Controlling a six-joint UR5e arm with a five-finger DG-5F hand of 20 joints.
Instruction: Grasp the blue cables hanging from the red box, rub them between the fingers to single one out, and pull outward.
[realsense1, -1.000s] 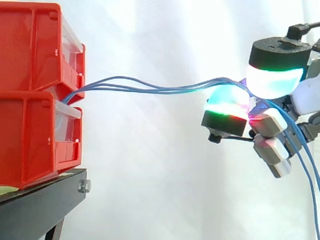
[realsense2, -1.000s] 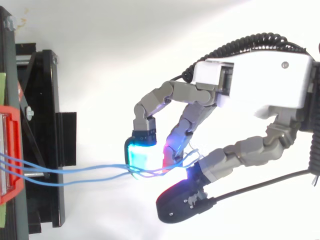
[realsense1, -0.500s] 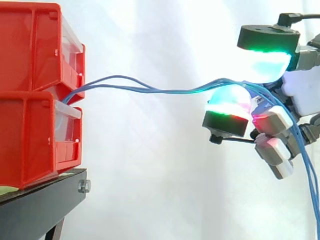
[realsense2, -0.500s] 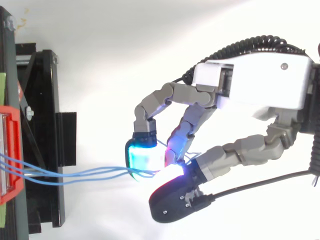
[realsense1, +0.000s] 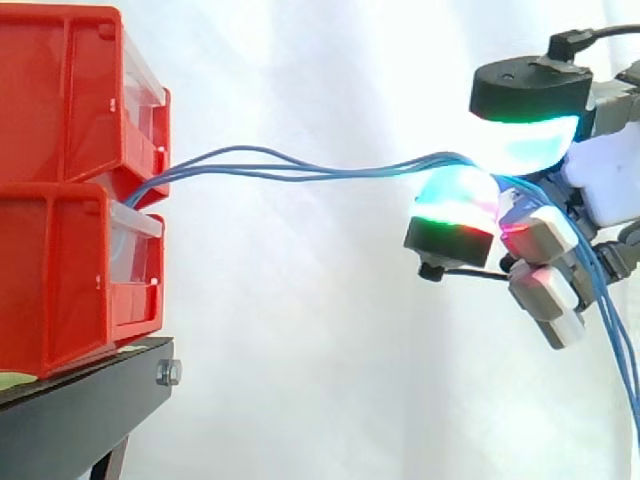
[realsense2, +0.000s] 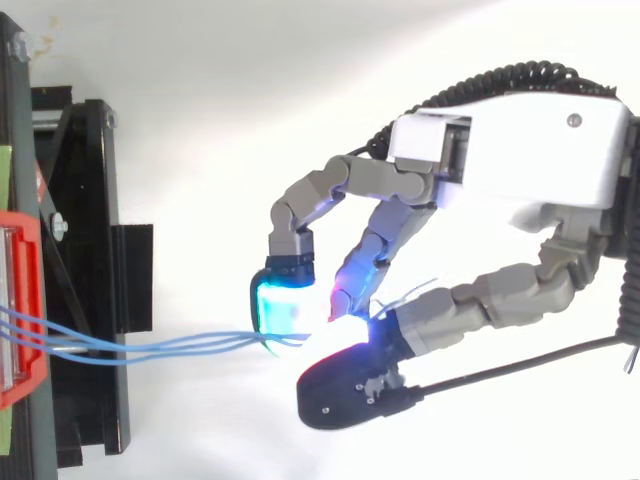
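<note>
My hand (realsense2: 520, 150) pinches the blue cables (realsense1: 370, 173) between its glowing pads, well away from the red box (realsense1: 60, 100) they come out of. I think this is the rubbing step. Next I must roll them until I hold just 1, then pull outward.

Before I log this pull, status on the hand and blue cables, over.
Hand shut on blue cables. Several strands bunched between pads, spanning from red bins. Nothing in the way.

hand (realsense2: 520, 150): white housing | grey fingers (realsense2: 370, 182) | black-backed glowing cyan pads (realsense2: 283, 305)
</note>
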